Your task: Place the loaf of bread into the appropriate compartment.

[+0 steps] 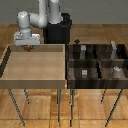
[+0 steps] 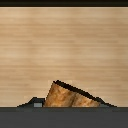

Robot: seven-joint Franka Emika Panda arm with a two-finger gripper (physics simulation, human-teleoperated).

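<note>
Bread [image 2: 67, 96] seemingly in hand [image 1: 28, 48], near tray wall [image 1: 35, 46]

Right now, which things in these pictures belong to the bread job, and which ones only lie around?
Belong to the job:
- loaf of bread, in the hand
- dark compartment box, where it must go

Only lying around:
- light wooden tray
- small grey-white items in the compartments
- tiny dark thing behind the box
</note>
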